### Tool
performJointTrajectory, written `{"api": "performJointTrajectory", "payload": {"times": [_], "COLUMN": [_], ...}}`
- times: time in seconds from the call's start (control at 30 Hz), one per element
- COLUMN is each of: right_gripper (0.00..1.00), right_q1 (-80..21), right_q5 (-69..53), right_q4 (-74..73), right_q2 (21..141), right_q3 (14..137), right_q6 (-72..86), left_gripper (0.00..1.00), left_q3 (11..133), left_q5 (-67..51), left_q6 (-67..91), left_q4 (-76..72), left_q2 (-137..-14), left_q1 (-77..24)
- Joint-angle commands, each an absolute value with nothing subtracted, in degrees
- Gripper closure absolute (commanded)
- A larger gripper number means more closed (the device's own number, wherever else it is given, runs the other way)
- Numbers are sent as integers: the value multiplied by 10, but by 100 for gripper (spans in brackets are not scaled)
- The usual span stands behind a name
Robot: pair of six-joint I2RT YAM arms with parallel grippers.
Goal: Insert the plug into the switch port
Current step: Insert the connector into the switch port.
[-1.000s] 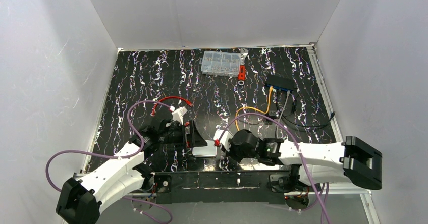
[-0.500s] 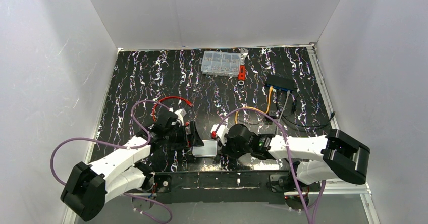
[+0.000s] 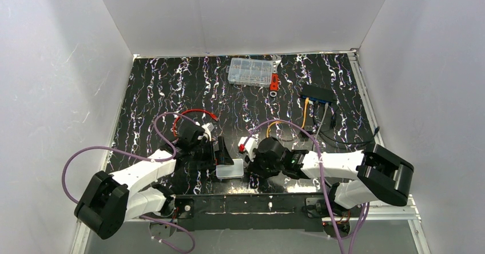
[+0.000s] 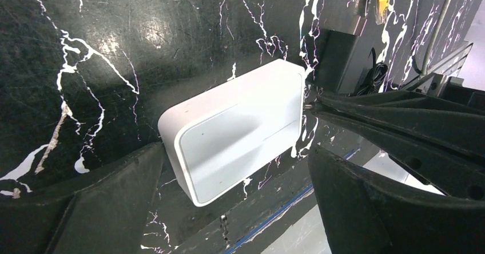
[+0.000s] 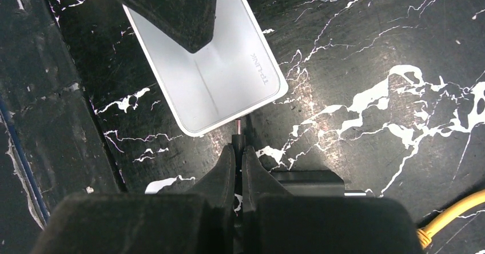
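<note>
The black switch (image 3: 318,93) lies at the back right, its blue-edged port face toward me, and an orange cable (image 3: 306,112) runs from it. The cable's other end, the plug (image 4: 379,5), lies loose on the table; in the right wrist view only its orange cable (image 5: 452,215) shows. My right gripper (image 5: 239,149) (image 3: 249,153) is shut on a thin black connector (image 5: 239,133) whose metal tip points at the edge of a white-grey box (image 5: 211,76). My left gripper (image 4: 234,171) (image 3: 222,153) is open wide, its fingers either side of that box (image 4: 234,131).
A red wire (image 3: 191,112) curls behind the left gripper. A clear parts case (image 3: 250,71) and a small red piece (image 3: 274,82) sit at the back. Black and grey cables (image 3: 337,137) trail from the switch. The table's near edge (image 4: 297,205) lies just below the box.
Both arms have folded in closer to the white-grey box. The right gripper has stayed shut on the thin black connector, now nearer the box's edge.
</note>
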State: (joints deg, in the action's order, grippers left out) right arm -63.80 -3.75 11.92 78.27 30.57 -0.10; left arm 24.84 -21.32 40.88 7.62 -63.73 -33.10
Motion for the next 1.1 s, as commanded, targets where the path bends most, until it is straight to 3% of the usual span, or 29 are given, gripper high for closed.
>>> {"api": "performJointTrajectory", "payload": {"times": [0.0,1.07], "right_gripper": [99,99], "right_q1": [-635,-634], "right_q5": [-50,-134], "right_q4": [161,194], "right_q2": [792,812], "right_q3": [307,295], "right_q6": [16,6], "left_gripper": [2,2], "left_q3": [256,264], "left_q5": [-223,-241], "left_q6": [398,392], "left_q4": [78,125], "left_q2": [-644,-659], "left_q1": [-329,-329]}}
